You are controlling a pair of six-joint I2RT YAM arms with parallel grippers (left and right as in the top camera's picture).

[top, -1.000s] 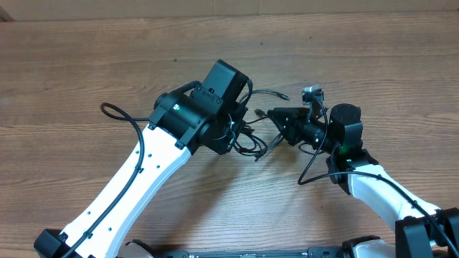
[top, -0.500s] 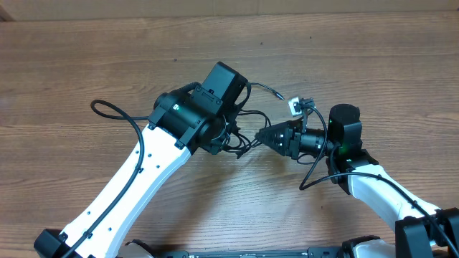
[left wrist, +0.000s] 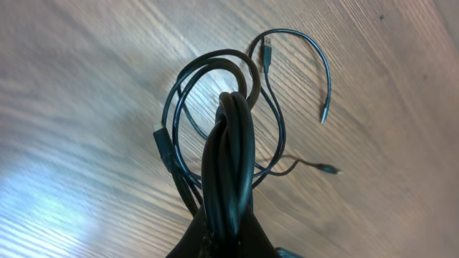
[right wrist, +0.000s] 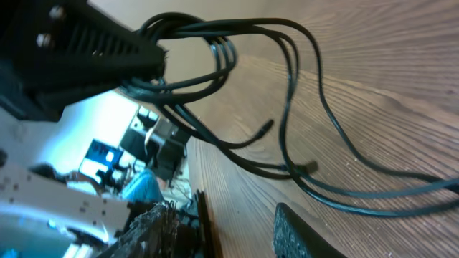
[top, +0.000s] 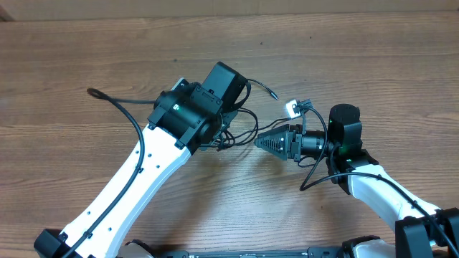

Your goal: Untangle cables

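**Overhead, left-wrist and right-wrist views of 2 arms at a wooden table (top: pixel 373 57).** The left gripper (left wrist: pixel 224 242) is clamped tight on the cables (left wrist: pixel 228 143), which leave its jaws as a thick dark bundle of several strands pressed side by side. Beyond the grip the bundle opens into loose overlapping loops (left wrist: pixel 215 57), and thinner strands run out from these over the wood. 4 plug ends show in the left-wrist view: a flat metal plug (left wrist: pixel 267 51) near the top of the loops, a slim tip (left wrist: pixel 324 115) ending an arched strand, a small plug (left wrist: pixel 331 170) lying to the right, and a dark plug body (left wrist: pixel 161 142) left of the bundle. Overhead, the bundle sits near the table's centre, largely hidden beneath the left wrist housing (top: pixel 215 97), with 1 free strand (top: pixel 267 90) reaching out a short way to the right. The right gripper (top: pixel 261 142) points at the bundle from the right, just beside the outer loop; contact cannot be told. Its 2 fingers (right wrist: pixel 297 233) stand partly apart with nothing between them, and the strands cross in front of them.
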